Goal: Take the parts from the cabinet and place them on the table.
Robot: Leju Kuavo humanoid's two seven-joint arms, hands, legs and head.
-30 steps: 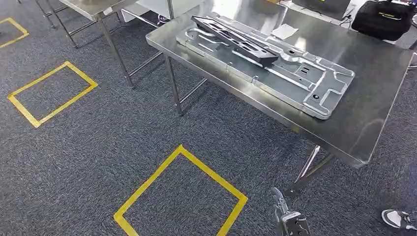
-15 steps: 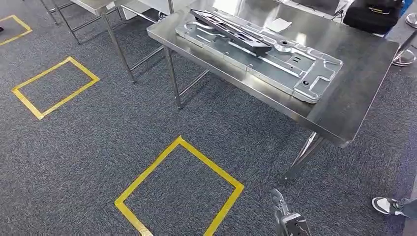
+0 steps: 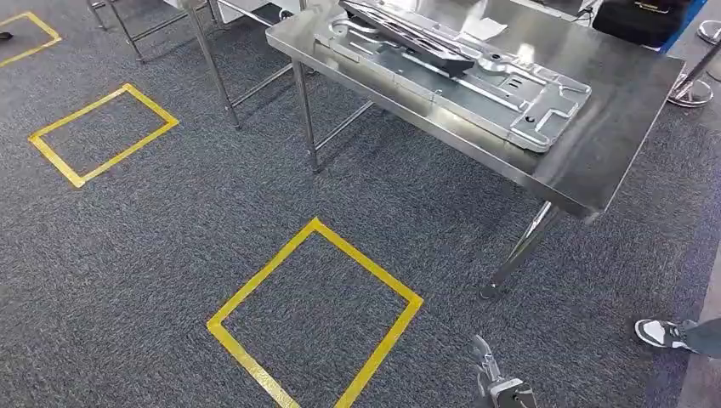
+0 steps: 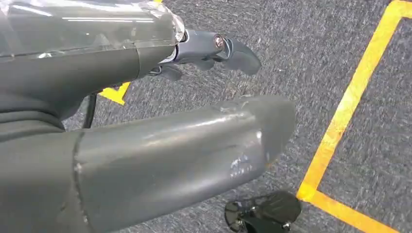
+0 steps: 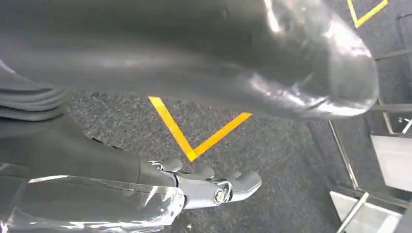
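The left hand (image 4: 214, 48) is seen at the wrist camera with dark fingers (image 4: 240, 53) stretched out and slightly spread, nothing held, much of it hidden behind the grey cover. The right hand (image 5: 218, 187) is seen likewise: fingers (image 5: 245, 180) extended, nothing gripped, grey carpet (image 3: 153, 255) with yellow tape and metal legs beyond them. At the bottom edge of the head view the right hand is cut off. A yellow taped square (image 3: 255, 289) is marked on the carpet just beside it. Well beyond the fingers, a stainless steel table (image 3: 595, 161) is seen, and on it lies a large grey stamped metal panel (image 3: 510, 93) with a dark frame part (image 3: 408, 34) resting on top, its far end cut off. A person's shoe (image 3: 659, 333) is glimpsed near the right hand.
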